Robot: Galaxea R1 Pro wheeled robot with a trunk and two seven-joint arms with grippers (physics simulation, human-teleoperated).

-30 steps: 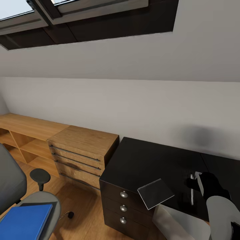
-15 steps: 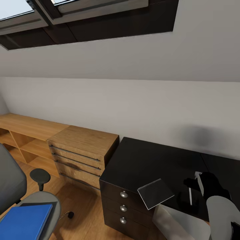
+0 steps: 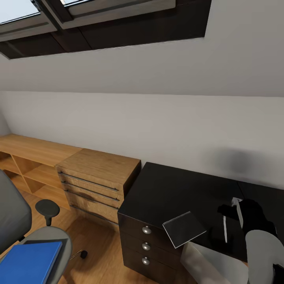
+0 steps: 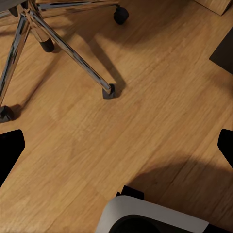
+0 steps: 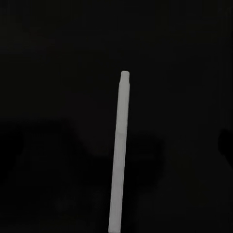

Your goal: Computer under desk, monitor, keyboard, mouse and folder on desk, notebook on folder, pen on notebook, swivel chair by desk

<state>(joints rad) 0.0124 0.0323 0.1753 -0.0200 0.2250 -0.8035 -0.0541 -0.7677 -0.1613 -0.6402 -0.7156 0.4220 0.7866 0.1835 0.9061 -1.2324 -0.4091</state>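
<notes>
The black desk (image 3: 169, 189) stands at the lower right of the head view. A small grey notebook (image 3: 184, 228) lies at its front edge, overhanging the drawers. The white pen (image 3: 225, 229) lies on the desk to the right of the notebook, and in the right wrist view the pen (image 5: 119, 155) shows against the dark desk top (image 5: 58, 73). My right gripper (image 3: 230, 211) hovers just behind the pen, open, touching nothing. The blue folder (image 3: 29, 262) rests on the swivel chair (image 3: 47, 236) at the lower left. My left gripper (image 4: 116, 145) is open above the floor beside the chair's chrome base (image 4: 63, 48).
A light wooden drawer chest (image 3: 98, 177) stands against the desk's left end, with a low wooden shelf (image 3: 31, 157) beyond it. The sloped grey wall and dark skylights (image 3: 118, 23) rise behind. A white computer case (image 3: 213, 264) stands under the desk. Wood floor (image 4: 160, 97) lies below the left arm.
My right gripper has risen and drawn back to the right, uncovering more of the pen. The pen shifted slightly left and now lies still. The camera, chair and notebook have not moved.
</notes>
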